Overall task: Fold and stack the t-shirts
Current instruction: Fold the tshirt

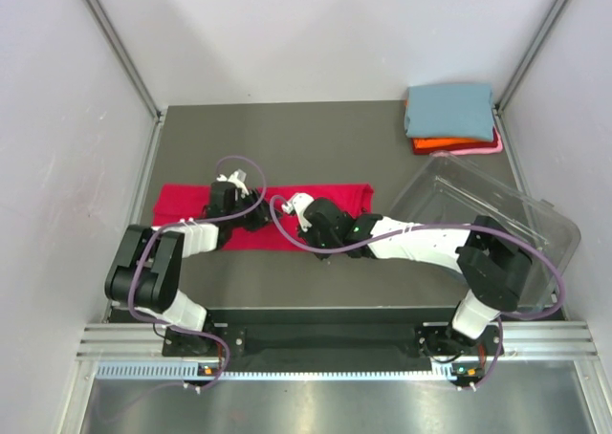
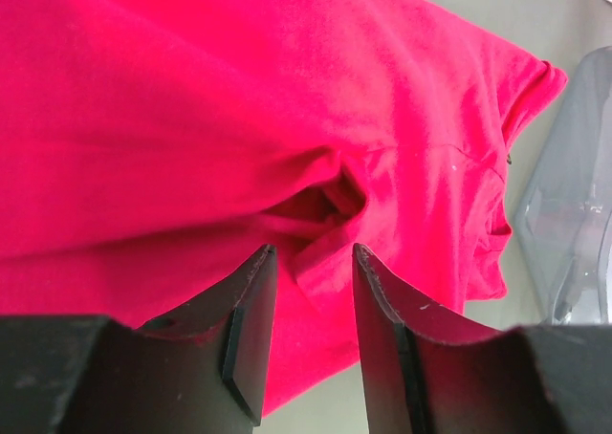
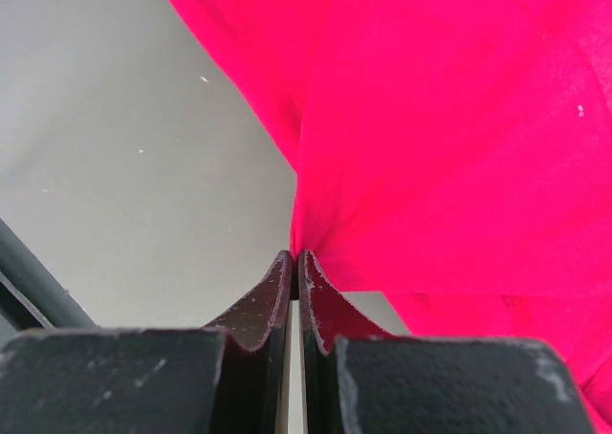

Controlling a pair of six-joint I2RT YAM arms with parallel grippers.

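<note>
The crimson red t-shirt [image 1: 191,205] lies stretched in a long strip across the middle of the table. My left gripper [image 1: 253,212] is on its middle, open, with a raised fold of the red cloth [image 2: 320,252] between the fingertips [image 2: 251,295]. My right gripper [image 1: 311,235] is shut on the near edge of the red t-shirt [image 3: 430,147], pinched at the tips [image 3: 296,257]. The blue-grey t-shirt [image 1: 448,109] lies folded on the orange [image 1: 442,145] and pale pink [image 1: 481,150] ones at the back right corner.
A clear plastic tub [image 1: 492,226] lies tilted at the right side of the table, close to the right arm; it also shows in the left wrist view [image 2: 574,224]. Grey walls enclose the table on the left, back and right.
</note>
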